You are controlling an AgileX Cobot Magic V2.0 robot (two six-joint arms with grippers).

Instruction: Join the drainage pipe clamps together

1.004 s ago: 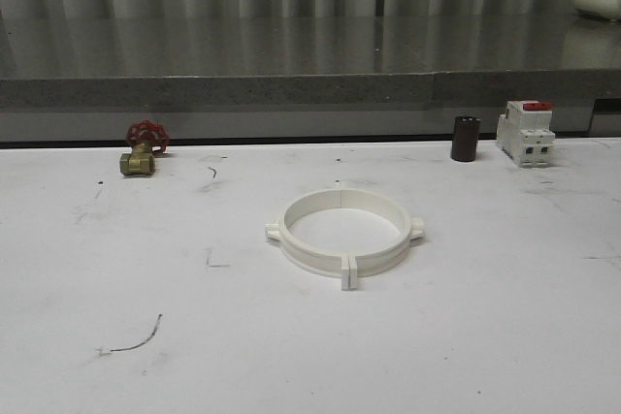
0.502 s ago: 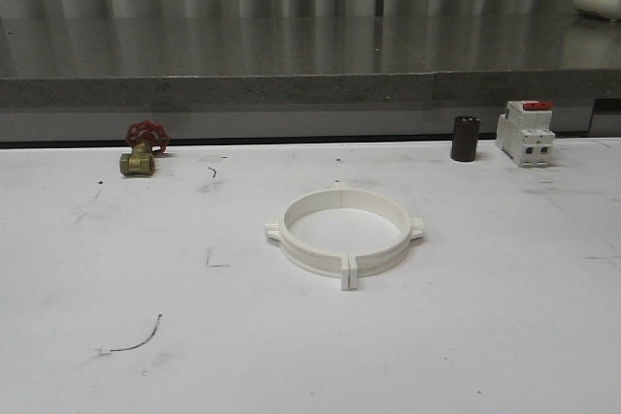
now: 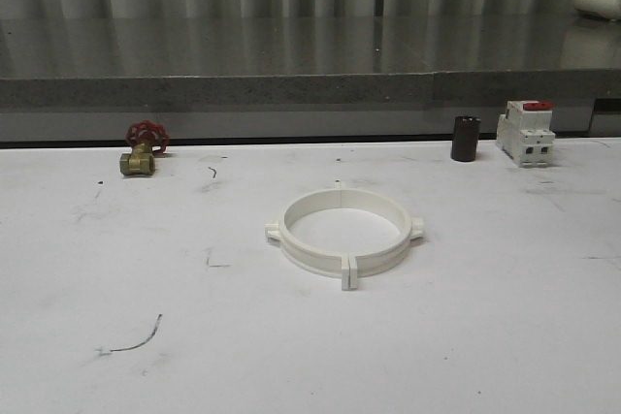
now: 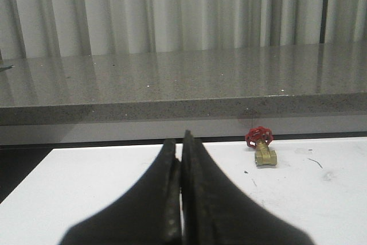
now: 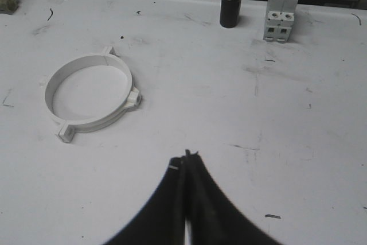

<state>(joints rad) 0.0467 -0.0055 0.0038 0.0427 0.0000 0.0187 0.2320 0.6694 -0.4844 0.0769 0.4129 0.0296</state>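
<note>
The drainage pipe clamps (image 3: 343,234) lay near the middle of the white table (image 3: 485,336), the two half-rings closed into one tabbed ring, their paired end tabs meeting at the near seam and, as far as the front view allowed, at the far one too. Bare tabletop ran wide on every side of the ring, toward the near edge most of all. Along the far edge stood a brass valve with a red handwheel (image 3: 143,148) to the left, and a dark cylinder (image 3: 465,138) just beside a white breaker with a red top (image 3: 526,132) to the right, all well apart from the ring. Nothing had shifted from the earlier front views. The left gripper (image 4: 181,142) was closed, fingers pressed together over the table's left edge, holding nothing; the right gripper (image 5: 186,156) was likewise closed and empty, near the ring but apart from it
</note>
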